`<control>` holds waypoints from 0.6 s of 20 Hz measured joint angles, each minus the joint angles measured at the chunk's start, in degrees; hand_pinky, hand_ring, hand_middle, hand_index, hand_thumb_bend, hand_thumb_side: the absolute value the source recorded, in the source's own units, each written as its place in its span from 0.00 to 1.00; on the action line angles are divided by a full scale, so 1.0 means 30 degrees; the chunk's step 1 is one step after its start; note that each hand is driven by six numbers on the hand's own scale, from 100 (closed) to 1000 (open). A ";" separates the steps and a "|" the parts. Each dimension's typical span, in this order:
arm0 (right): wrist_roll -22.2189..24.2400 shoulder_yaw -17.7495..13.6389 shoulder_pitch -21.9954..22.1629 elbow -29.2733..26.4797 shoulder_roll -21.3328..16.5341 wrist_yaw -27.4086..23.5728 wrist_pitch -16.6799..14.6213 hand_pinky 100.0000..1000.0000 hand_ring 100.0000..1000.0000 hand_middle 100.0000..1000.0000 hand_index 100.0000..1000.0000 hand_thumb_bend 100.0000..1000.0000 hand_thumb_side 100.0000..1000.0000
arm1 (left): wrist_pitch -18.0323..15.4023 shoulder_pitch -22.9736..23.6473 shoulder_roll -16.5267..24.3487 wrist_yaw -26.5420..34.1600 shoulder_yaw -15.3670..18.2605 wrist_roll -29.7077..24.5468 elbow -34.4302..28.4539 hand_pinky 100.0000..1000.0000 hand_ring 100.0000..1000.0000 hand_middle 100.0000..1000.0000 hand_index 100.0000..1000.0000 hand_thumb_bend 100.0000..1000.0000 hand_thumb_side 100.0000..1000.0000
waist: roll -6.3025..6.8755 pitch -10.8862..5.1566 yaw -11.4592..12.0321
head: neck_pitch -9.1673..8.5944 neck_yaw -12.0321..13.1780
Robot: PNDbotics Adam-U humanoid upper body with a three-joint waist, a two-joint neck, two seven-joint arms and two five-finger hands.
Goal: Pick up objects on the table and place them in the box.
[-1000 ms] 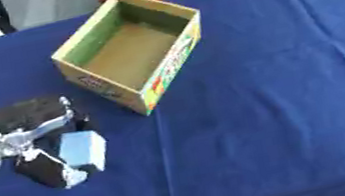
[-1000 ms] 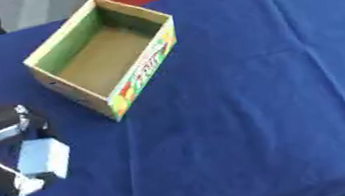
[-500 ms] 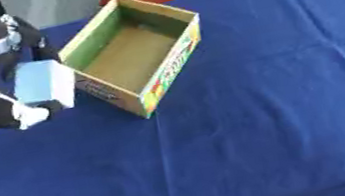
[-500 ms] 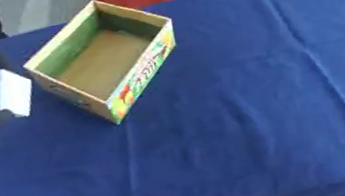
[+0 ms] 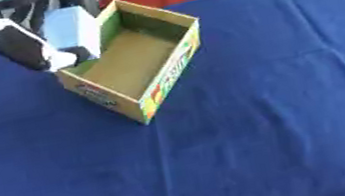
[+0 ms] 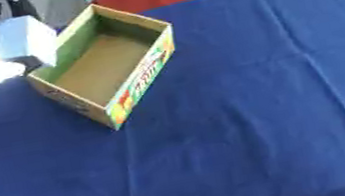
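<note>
left hand (image 5: 20, 43): upper left of frame, fingers curled round a pale blue block (image 5: 70, 25), held up off the tabletop (image 5: 262, 130)
block position: at the box (image 5: 135, 68) left rim, overlapping its wall, not inside yet
box: open, empty, upper-left centre, sitting askew
step advice: carry block further right until fully over the cavity, lower it past the rim, then release; avoid knocking the wall
arm pose: enters from upper-left corner, hand angled down-right toward box
right hand: not visible
</note>
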 measured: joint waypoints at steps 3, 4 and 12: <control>0.0000 0.0000 -0.0159 0.0000 0.0037 -0.0026 -0.0005 0.66 0.71 0.84 0.77 0.00 1.00 | -0.1166 -0.0881 -0.1428 -0.1228 0.0073 0.0882 0.2573 0.21 0.28 0.30 0.44 0.00 0.02 | -0.0103 0.0284 -0.0206 | -0.0331 0.0134; 0.0003 0.0000 -0.0203 0.0000 0.0073 -0.0042 -0.0010 0.66 0.71 0.84 0.77 0.00 1.00 | -0.1526 -0.1105 -0.1849 -0.1655 0.0094 0.1203 0.3355 0.21 0.28 0.30 0.44 0.00 0.01 | -0.0156 0.0361 -0.0250 | -0.0436 0.0173; 0.0035 0.0001 -0.0600 0.0000 0.0161 -0.0091 -0.0106 0.66 0.71 0.84 0.76 0.00 1.00 | -0.3426 -0.2040 -0.4038 -0.5008 0.1004 0.3278 0.8291 0.22 0.28 0.31 0.45 0.00 0.05 | -0.0370 0.1001 -0.0524 | -0.1097 0.0388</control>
